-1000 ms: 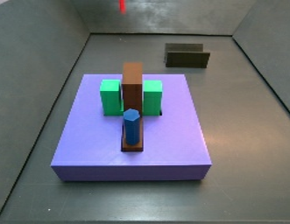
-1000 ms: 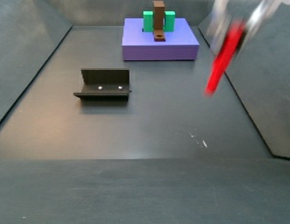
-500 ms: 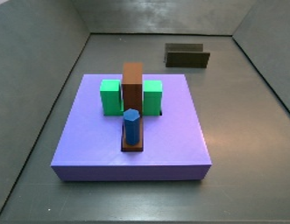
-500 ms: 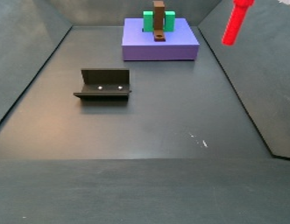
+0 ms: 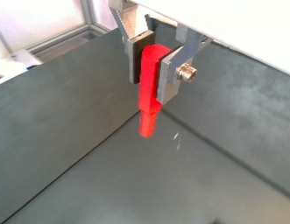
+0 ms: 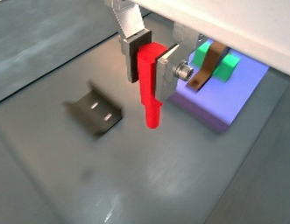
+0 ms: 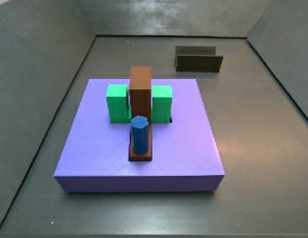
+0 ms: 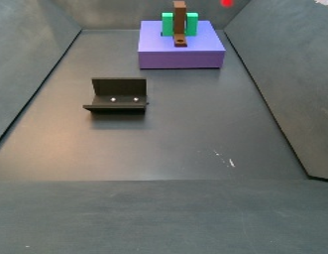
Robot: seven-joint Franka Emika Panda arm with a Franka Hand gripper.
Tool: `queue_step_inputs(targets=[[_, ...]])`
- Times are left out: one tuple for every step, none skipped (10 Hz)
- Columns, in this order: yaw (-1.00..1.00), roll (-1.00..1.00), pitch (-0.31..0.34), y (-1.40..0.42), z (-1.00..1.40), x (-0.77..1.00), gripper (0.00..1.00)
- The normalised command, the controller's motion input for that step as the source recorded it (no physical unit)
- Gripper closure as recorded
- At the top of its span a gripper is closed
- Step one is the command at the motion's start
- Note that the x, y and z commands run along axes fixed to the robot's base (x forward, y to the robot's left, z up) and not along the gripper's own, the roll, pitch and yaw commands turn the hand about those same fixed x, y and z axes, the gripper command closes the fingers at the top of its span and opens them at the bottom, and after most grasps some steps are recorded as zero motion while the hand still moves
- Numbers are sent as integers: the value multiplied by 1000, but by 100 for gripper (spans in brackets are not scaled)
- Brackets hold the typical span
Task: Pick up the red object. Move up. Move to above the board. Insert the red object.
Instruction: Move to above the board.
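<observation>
In both wrist views my gripper [image 5: 153, 63] [image 6: 151, 63] is shut on the red object [image 5: 148, 101] [image 6: 150, 92], a thin red stick that hangs down from between the silver fingers, high above the floor. In a side view only its red tip [image 8: 227, 3] shows, at the top edge, to the right of the slab. The board [image 7: 141, 95] [image 8: 182, 22] is a brown block with a low foot, standing upright on the purple slab [image 7: 181, 158] between two green blocks [image 7: 116, 102]. It also shows in a wrist view [image 6: 203, 75], past the gripper.
A blue peg [image 7: 140, 136] stands in the board's near, darker end. The dark fixture [image 8: 117, 95] [image 7: 198, 60] [image 6: 95, 109] stands on the grey floor away from the slab. Grey walls close in the floor on all sides.
The gripper with the red object has risen and moved toward the slab; in a side view it has gone from upper right to almost out past the top edge.
</observation>
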Motion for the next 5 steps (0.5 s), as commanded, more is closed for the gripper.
queue_step_inputs(targets=[[18,-4,94,-1400,135,257,100],[11,-33,78,-1400,139,265,100],[8,1,97,-1400,143,276,100],[9,-1,122,-1400,145,290,100],[3,-25,137,-1400,148,304,100]])
